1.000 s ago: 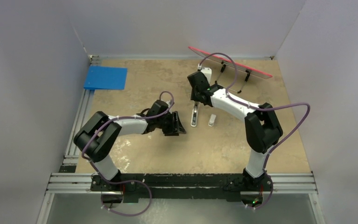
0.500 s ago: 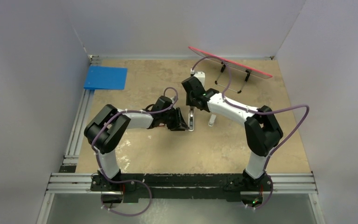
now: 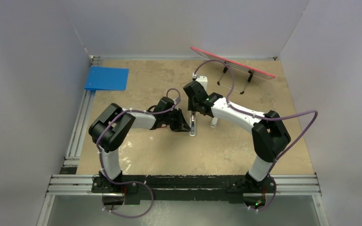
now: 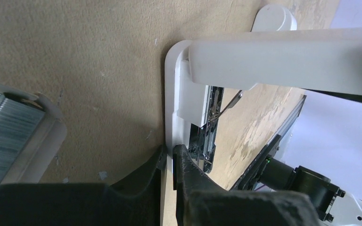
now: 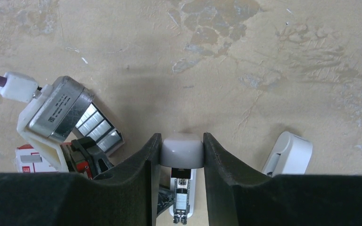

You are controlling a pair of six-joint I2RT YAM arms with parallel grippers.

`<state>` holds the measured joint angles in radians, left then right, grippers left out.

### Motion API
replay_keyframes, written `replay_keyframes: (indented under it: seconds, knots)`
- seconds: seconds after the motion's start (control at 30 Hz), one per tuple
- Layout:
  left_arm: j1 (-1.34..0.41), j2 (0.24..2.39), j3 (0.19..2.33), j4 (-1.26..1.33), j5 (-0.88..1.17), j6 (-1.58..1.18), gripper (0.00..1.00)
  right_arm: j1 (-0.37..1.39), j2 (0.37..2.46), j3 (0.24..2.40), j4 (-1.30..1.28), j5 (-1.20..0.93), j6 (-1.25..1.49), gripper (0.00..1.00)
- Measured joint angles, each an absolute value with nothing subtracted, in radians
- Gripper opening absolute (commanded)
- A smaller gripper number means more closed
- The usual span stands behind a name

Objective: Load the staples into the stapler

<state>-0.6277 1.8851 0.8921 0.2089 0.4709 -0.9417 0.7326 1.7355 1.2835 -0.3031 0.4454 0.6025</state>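
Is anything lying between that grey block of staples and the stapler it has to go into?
Nothing visible does. Past the rim of their own white tray, only bare table separates the staples from the stapler, whose lid the right claw holds up. The left claw pinches its base edge.

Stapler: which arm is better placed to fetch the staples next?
Left, probably: the right pincer clamps the stapler by its raised top, while the left pincer only pinches its base, with the staples close beside it.
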Motion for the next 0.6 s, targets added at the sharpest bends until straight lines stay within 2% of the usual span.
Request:
replay_keyframes:
  seconds: [0.1, 0.6]
  knots:
    - [-0.625, 1.892, 0.897, 0.208, 0.481, -0.943, 0.01, 0.733, 1.729, 1.274, -0.305, 0.444, 0.604, 0.25]
    - [-0.624, 1.904, 0.92, 0.17, 0.482, -0.942, 0.0, 0.825, 1.687, 1.219, -0.326, 0.498, 0.628, 0.2]
